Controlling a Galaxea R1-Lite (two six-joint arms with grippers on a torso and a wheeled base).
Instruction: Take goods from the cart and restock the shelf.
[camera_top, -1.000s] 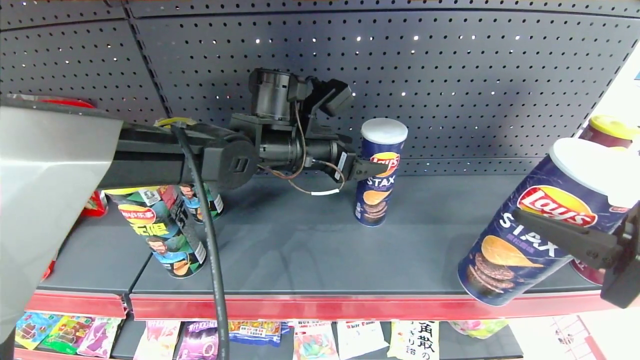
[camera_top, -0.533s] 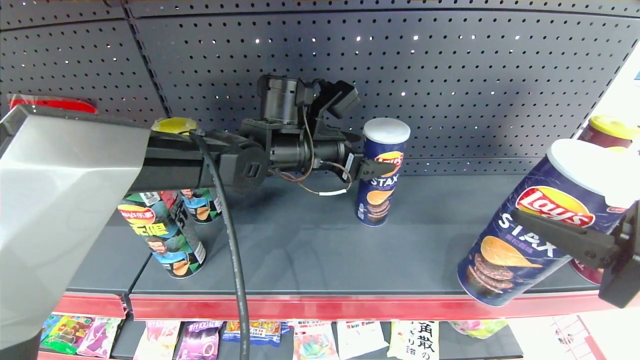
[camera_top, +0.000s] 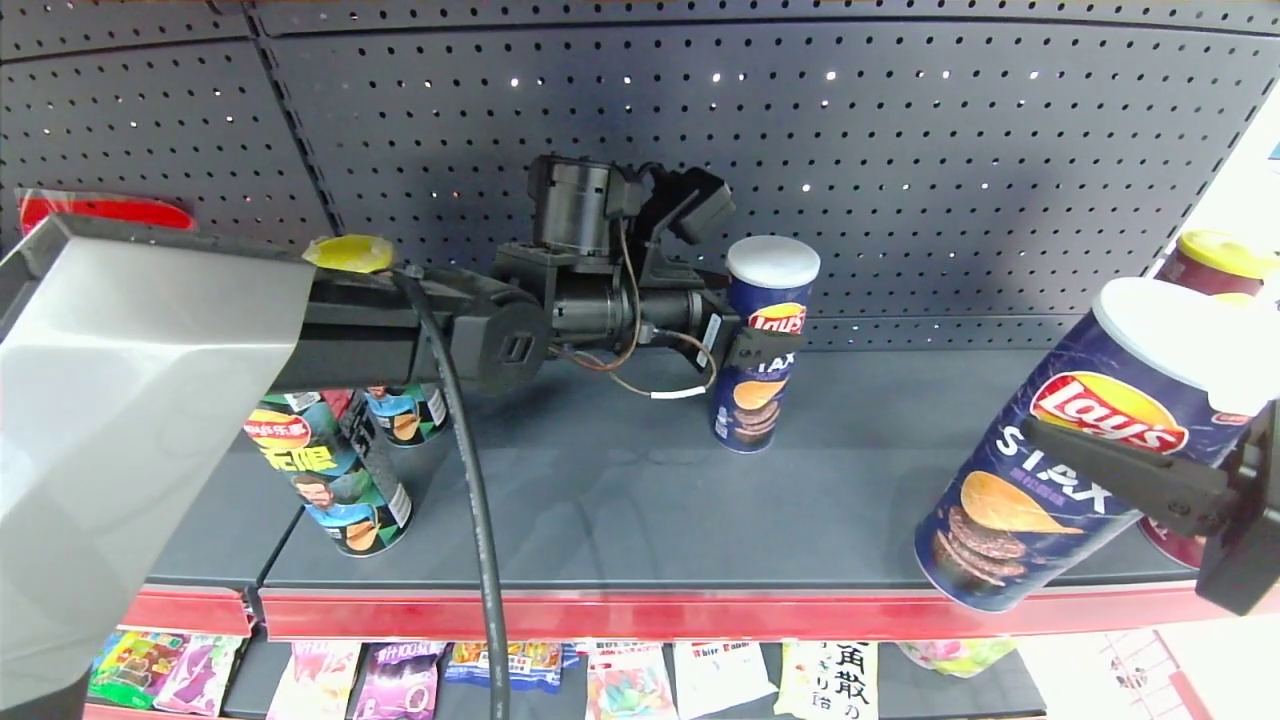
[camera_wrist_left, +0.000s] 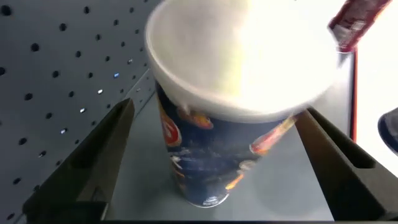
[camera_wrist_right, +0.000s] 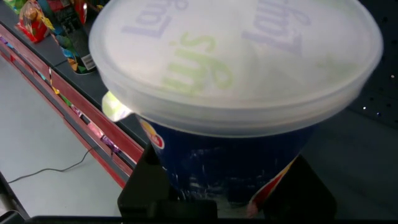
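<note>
A dark blue chip can (camera_top: 745, 410) with a white lid stands upright at the back of the grey shelf (camera_top: 620, 500). My left gripper (camera_top: 765, 345) reaches in from the left and is open, one finger on each side of this can (camera_wrist_left: 211, 162) below its lid, with gaps showing in the left wrist view. My right gripper (camera_top: 1180, 490) is at the shelf's front right, shut on a second blue chip can (camera_top: 1040, 470) that is tilted, lid up and to the right. The right wrist view looks down on that can's lid (camera_wrist_right: 236, 74).
Green-and-black chip cans (camera_top: 330, 480) stand at the shelf's left, one (camera_top: 405, 410) farther back. A maroon can with a yellow lid (camera_top: 1215, 260) stands at the far right. The shelf has a red front edge (camera_top: 700, 612) and a pegboard back. Snack bags (camera_top: 620, 685) hang below.
My left arm has slid to the right, bringing its fingers further around the standing can. The right gripper and its can have stayed put.
</note>
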